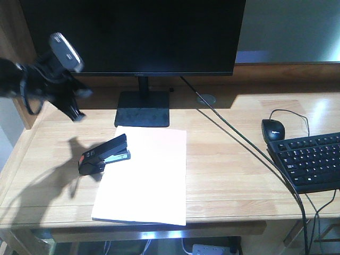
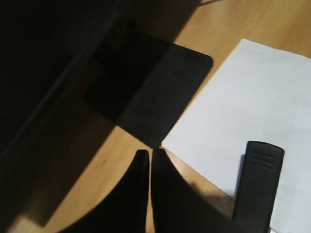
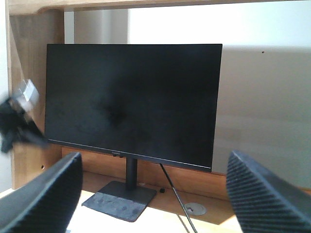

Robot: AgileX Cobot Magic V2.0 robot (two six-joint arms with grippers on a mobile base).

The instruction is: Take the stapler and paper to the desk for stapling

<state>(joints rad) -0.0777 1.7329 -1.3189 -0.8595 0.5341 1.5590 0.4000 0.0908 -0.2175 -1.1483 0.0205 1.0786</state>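
1. The left gripper [image 1: 78, 103] hangs above the far-left part of the desk [image 1: 228, 159], a black arm with a grey camera block on top. In its wrist view the two dark fingers [image 2: 141, 194] are pressed together with only a thin slit between them, and they hold nothing.
2. The stapler [image 1: 103, 155] lies below and slightly right of that gripper, well apart from it. It is a small black wedge with an orange-red patch near its left end, and its right end rests on the left edge of the paper [image 1: 149, 178].
3. The paper is a plain white matte rectangle lying flat on the light, grained wood (its far edge sits just in front of the monitor base [image 1: 143, 109]).
4. The monitor [image 1: 133, 34] is a dark, glossy slab on a thin post and a flat square foot.
5. A black mouse [image 1: 273, 129] and a black keyboard [image 1: 311, 159] sit at the right of the desk.
6. The right gripper [image 3: 155, 194] is spread wide, its ribbed dark pads [image 3: 265, 194] at either edge of its wrist view, with nothing between them; stapler and paper are out of that view.
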